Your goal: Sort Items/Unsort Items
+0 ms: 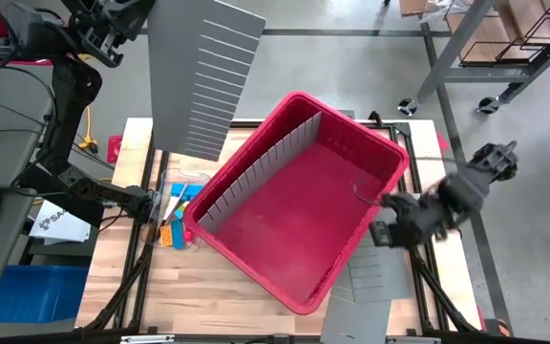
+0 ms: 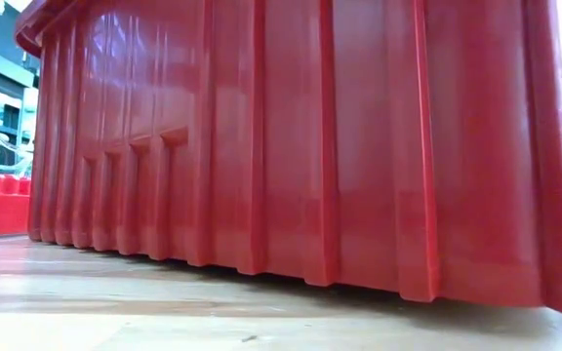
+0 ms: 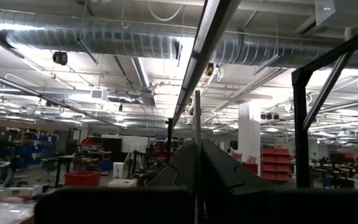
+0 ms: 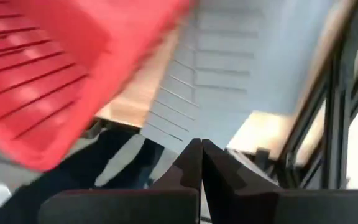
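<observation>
From my station the red bin point(image 1: 294, 205) is my landmark: it sits skewed on the pale wooden table point(image 1: 208, 287), one ribbed grey divider point(image 1: 261, 172) standing inside along its wall. I count three grey divider panels in all: that one, a large slotted panel point(image 1: 203, 76) raised over the bin's far-left corner, and a flat one point(image 1: 370, 277) on the table beside the bin's near-right side. The floor around the table is grey concrete, with metal shelving frames point(image 1: 504, 38) past the bin's far-right corner.

The items point(image 1: 178, 215) lie in a small cluster touching the bin's left corner, apparently in a clear tray; I make out orange, blue and yellow pieces, but cannot count them surely.

The left gripper point(image 3: 197, 155) is lifted well up and away from the bin, fingers pressed together on the large slotted panel. The right gripper point(image 4: 201, 162) hovers just off the bin's right corner, fingers likewise together, nothing between them.

Only the left wrist view shows the room: a workshop with silver ducting point(image 3: 104, 37), strip lights and red shelf bins point(image 3: 278, 163). The low view is filled by the bin's ribbed outer wall point(image 2: 310, 146), showing neither arm nor the items.
</observation>
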Controlling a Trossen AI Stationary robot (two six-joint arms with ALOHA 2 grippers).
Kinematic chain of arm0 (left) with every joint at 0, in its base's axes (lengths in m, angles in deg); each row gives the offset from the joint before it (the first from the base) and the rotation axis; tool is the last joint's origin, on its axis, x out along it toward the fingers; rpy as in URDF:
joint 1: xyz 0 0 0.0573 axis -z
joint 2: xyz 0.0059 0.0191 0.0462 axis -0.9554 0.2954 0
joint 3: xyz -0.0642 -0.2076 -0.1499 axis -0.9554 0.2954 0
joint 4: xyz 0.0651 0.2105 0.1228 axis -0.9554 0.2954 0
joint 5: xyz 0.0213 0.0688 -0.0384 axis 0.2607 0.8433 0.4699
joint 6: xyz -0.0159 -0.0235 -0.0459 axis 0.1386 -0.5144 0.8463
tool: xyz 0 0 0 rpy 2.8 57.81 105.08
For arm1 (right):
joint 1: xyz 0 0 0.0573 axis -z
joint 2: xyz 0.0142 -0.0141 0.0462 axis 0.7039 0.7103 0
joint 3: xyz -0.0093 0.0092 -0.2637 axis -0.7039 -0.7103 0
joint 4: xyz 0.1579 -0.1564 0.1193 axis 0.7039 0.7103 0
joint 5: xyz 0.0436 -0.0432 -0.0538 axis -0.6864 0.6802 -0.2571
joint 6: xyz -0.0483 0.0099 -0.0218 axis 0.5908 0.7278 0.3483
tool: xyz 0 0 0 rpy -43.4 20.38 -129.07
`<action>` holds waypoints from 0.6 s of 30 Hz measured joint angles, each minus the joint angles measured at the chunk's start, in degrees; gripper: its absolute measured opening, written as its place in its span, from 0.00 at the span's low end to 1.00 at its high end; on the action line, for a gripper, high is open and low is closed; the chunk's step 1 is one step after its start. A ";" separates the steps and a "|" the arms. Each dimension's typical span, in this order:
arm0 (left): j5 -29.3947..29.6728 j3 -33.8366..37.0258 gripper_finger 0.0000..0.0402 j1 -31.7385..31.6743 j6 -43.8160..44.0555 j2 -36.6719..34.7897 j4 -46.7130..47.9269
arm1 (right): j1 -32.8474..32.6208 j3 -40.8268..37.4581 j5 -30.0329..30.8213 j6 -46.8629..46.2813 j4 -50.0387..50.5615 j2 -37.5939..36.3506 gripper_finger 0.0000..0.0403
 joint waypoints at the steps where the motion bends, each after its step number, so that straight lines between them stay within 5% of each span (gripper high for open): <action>1: 0.02 0.00 0.00 0.00 -0.04 0.00 -0.04 | -1.50 -2.66 2.18 -3.13 -0.71 -0.77 0.00; 9: 0.96 0.00 0.00 0.02 -0.02 0.02 0.47 | 4.24 -22.19 8.48 -3.69 -0.07 -4.01 0.00; 18: 1.46 0.00 0.00 0.02 0.05 -0.02 2.80 | 21.98 -38.16 20.69 4.48 0.14 -21.68 0.00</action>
